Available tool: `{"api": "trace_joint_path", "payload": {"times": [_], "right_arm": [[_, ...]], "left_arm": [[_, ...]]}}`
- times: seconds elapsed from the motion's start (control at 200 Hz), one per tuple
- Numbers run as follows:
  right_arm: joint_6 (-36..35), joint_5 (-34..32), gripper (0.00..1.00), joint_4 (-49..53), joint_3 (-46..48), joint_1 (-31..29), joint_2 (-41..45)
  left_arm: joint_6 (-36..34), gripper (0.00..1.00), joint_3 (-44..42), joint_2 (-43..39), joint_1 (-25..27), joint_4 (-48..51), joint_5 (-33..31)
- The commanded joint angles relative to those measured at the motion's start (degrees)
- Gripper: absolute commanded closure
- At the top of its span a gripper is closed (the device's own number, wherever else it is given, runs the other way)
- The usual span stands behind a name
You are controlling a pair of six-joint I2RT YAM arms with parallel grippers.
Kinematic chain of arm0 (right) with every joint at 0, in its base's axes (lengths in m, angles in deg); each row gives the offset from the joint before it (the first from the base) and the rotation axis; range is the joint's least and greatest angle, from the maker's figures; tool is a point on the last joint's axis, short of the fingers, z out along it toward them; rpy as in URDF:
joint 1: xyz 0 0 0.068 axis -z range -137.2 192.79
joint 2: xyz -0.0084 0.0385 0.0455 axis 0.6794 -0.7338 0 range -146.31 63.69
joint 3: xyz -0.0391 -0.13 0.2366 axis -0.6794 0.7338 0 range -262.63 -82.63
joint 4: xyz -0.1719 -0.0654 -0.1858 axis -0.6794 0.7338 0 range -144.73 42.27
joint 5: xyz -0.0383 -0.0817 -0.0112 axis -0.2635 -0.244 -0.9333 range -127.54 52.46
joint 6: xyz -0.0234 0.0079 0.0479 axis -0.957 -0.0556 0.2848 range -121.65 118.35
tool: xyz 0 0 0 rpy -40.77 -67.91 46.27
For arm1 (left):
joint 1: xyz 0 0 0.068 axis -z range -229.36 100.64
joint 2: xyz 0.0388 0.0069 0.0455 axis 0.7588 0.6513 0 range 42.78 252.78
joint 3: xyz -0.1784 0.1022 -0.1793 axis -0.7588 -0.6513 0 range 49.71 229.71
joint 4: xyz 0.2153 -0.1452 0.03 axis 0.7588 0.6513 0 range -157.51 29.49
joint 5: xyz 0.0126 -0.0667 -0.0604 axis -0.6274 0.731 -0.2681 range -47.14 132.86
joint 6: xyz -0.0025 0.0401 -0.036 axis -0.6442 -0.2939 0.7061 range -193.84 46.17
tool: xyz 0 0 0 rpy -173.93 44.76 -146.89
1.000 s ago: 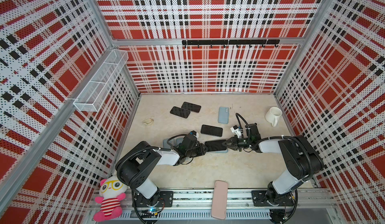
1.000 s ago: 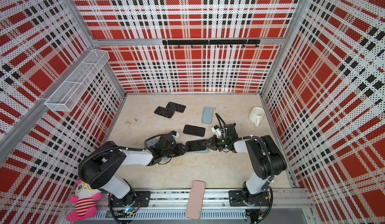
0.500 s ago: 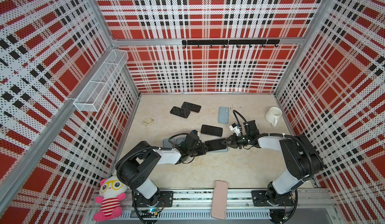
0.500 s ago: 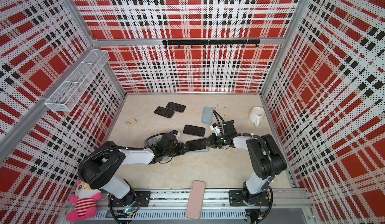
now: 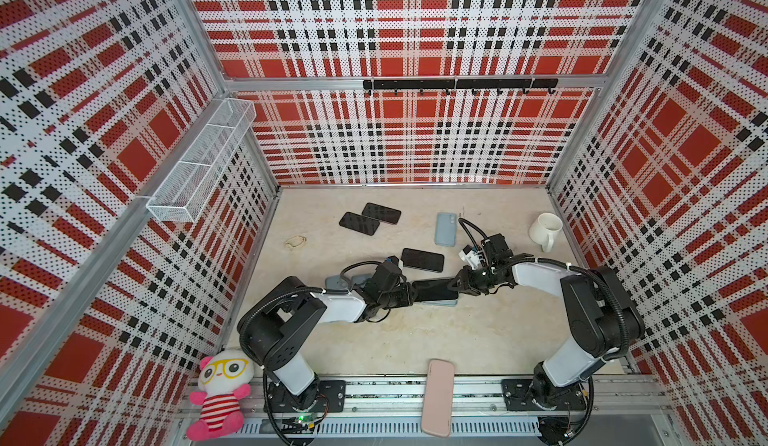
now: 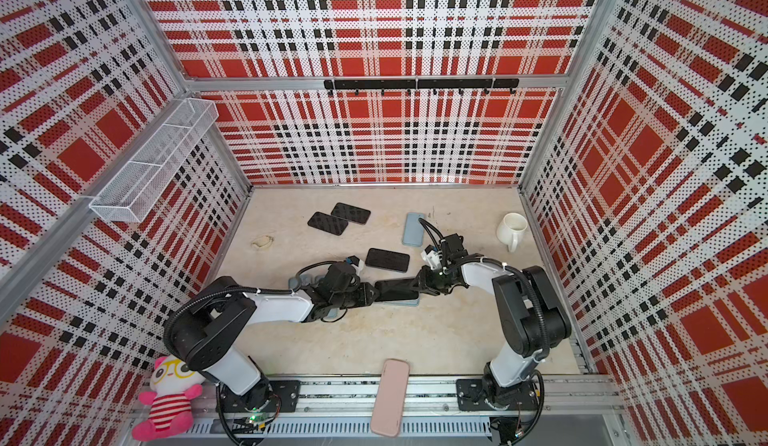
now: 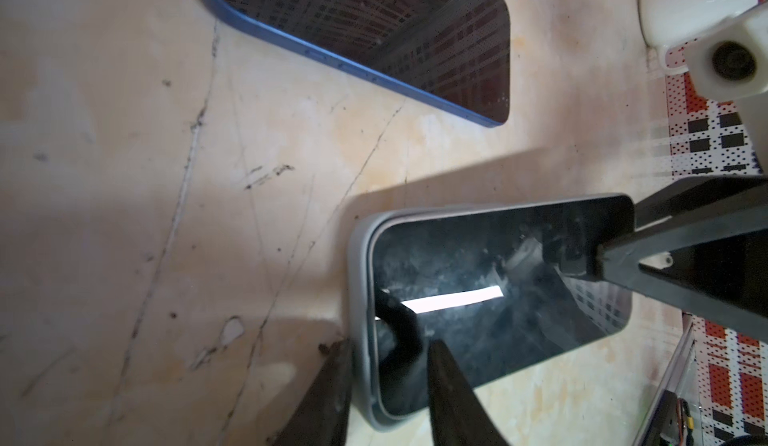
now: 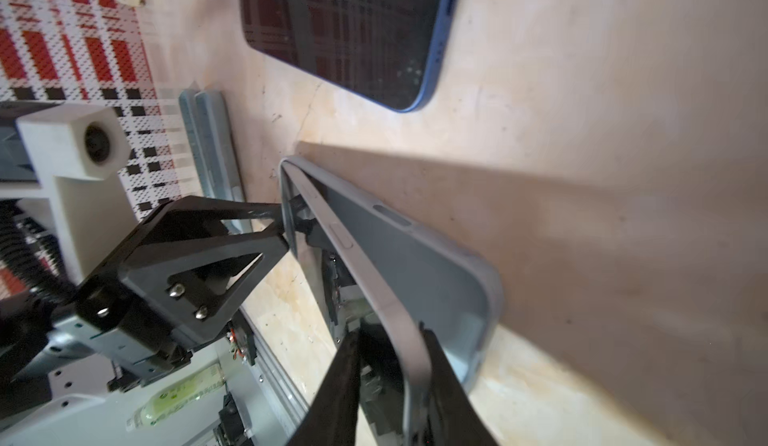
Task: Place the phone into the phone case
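Red, black and white plaid walls (image 5: 415,28) closed round the pale, scuffed desk (image 5: 415,340) in both top views. A wire basket (image 5: 199,174) hung on one side wall and a black hook rail (image 5: 457,84) ran across the back. Near the middle of the desk my two arms met end to end over the phone (image 5: 432,289), which lay on the grey phone case (image 5: 442,302). A spare phone (image 5: 422,260) lay just behind it, and a white mug (image 5: 545,229) stood well apart, toward the right wall.

From my left wrist the desk (image 7: 124,174) showed cracks and dark specks. My left jaws stood narrow, pinching the end wall of the phone case (image 7: 359,298), one finger outside it and one over the phone's screen (image 7: 498,298).

From my right wrist the phone (image 8: 340,236) sat tilted, its far end tucked into the phone case (image 8: 436,290) and its near end raised. My right jaws straddled that raised end; whether they gripped it I could not tell.
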Motion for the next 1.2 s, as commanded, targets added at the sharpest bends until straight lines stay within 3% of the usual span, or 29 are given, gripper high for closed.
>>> {"api": "trace_joint_path", "payload": {"times": [0.0,0.19,0.601,0.947,1.197], "right_arm": [[-3.19,-4.38,0.7,4.78,-1.84,-0.17,0.04],[-3.63,-5.48,0.69,6.37,-3.24,-0.19,-0.19],[-2.37,-5.97,0.82,5.72,-1.49,-1.19,-0.62],[-0.38,-3.75,0.85,4.41,0.24,-3.23,-0.49],[-1.31,-12.26,0.84,10.95,-2.54,-3.2,3.81]], "left_arm": [[-1.08,0.65,1.43,0.97,0.54,-0.04,-0.07],[-1.17,0.66,1.71,1.15,0.63,-0.05,-0.1],[-1.08,0.7,2.06,2.06,1.15,0.2,-0.25],[-0.77,0.73,2.33,2.06,1.67,0.18,-0.22],[-1.92,0.73,2.51,1.59,1.68,2.35,-1.33]]}}
